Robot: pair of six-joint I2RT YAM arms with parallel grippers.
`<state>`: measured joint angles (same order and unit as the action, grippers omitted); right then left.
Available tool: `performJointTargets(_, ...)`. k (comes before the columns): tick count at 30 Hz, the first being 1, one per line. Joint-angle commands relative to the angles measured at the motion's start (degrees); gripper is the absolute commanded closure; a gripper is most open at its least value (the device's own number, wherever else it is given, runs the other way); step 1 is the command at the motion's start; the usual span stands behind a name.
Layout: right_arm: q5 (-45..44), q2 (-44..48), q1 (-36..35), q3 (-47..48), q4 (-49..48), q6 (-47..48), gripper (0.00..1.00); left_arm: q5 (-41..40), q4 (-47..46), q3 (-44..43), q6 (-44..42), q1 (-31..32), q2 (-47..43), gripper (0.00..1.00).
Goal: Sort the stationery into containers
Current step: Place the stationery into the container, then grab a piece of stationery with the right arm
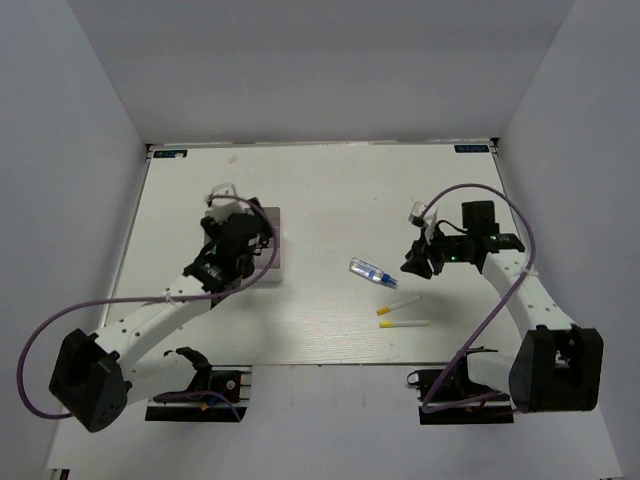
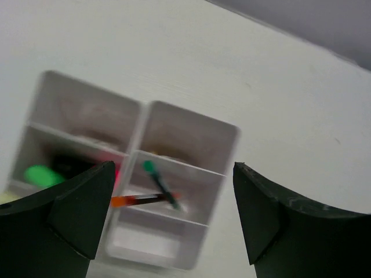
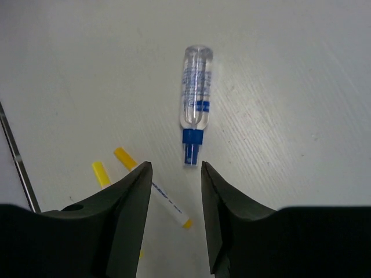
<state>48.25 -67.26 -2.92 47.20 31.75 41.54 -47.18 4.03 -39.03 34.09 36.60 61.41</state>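
R jaws matte blk, clear cyl. tube

Containers: from above, your left arm covers most of them, and only the right edge shows.
Bin contents: your left wrist view is blurred. You get a green blob, a green-tipped pen and an orange-red pen, no finer detail.
Yellow-capped markers: both run under your right gripper, partly hidden.
Tube print: too small to read.
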Motion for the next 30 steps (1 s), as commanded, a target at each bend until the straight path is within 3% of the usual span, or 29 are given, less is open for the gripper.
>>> performJointTargets(1,-7.37,-3.12,-4.18,0.44,5.78,13.56,0.55,25.22,9.19,-10.35,-5.87,0.31,6.60,0.08)
performJointTargets(6,-13.61,-3.32,-7.98,-3.60,6.40,23.40,0.58,37.67,13.63,-14.50,-7.71,1.36,6.55,0.00)
performJointTargets(9,-13.71,-1.73,-9.56,-7.03,7.01,29.64,0.51,43.30,14.95,-13.97,-8.41,1.37,0.57,0.00)
performJointTargets(14,-11.60,-2.95,-13.24,-5.55,13.85,41.85,0.43,42.44,25.30,-18.19,-11.40,1.37,-5.40,0.00)
performJointTargets(18,-12.91,-5.50,-16.41,-4.93,13.78,42.40,0.40,42.43,26.11,-15.83,-15.01,1.37,-10.07,0.00)
performJointTargets(22,-14.76,-9.28,-19.05,-3.44,12.99,42.57,0.38,46.03,21.20,-9.68,-17.04,0.85,-16.66,0.00)
performJointTargets(30,-20.82,-14.03,-24.94,-1.68,7.71,36.25,0.45,46.83,20.14,-8.08,-18.88,-0.04,-21.94,0.00)
